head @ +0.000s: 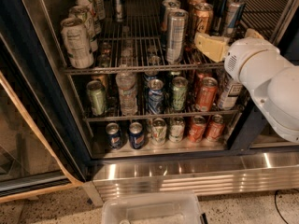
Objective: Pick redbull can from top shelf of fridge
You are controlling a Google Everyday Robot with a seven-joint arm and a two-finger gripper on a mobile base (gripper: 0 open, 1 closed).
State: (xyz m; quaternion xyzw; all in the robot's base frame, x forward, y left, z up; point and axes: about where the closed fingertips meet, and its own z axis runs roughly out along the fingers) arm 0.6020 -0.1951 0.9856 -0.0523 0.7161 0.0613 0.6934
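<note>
The redbull can [232, 14], slim and blue-and-silver, stands at the right of the top shelf [135, 69] of the fridge [32, 85]. A gold-brown can [202, 18] is to its left and a wider all-silver tall can [176, 35] stands nearer the front. My gripper [227, 36] is at the shelf's right front, just in front of and below the redbull can. It is open, with one yellowish finger [212, 46] left of the can and the other [254, 33] to its right. It holds nothing.
Tall cans [77, 42] fill the shelf's left side. Two lower racks [159, 115] hold more cans and a water bottle [126, 90]. The fridge door [18, 143] stands open at the left. A clear plastic bin [149, 208] sits on the floor below the ribbed steel base panel [196, 174].
</note>
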